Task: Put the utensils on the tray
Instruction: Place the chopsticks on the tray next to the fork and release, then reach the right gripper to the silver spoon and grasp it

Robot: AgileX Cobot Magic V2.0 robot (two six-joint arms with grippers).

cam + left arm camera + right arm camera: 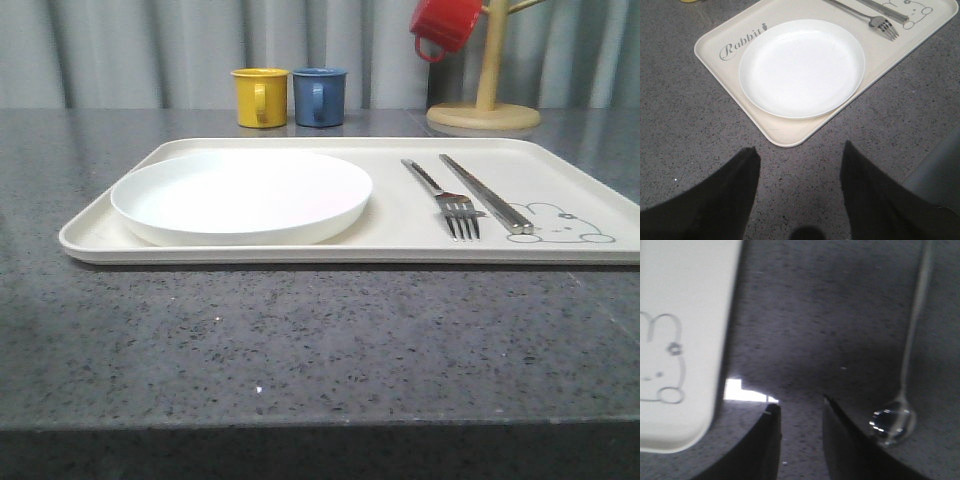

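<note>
The cream tray (pixel 400 240) lies on the dark stone table and carries the white plate (pixel 242 195) on its left half, with the fork (pixel 445 197) and the chopsticks (pixel 485 192) side by side on its right half near the rabbit drawing. In the left wrist view, my left gripper (pixel 800 155) hovers open over bare table just off a corner of the tray (pixel 785 137), nothing between its fingers. The spoon (pixel 900 405) lies on the table off the tray (pixel 685 340). My right gripper (pixel 801 405) is open beside the spoon's bowl, holding nothing.
A yellow mug (pixel 260 97) and a blue mug (pixel 319 96) stand behind the tray. At the back right, a red mug (pixel 445 25) hangs on a wooden mug tree (pixel 484 100). The table's front edge (pixel 320 425) runs across the foreground.
</note>
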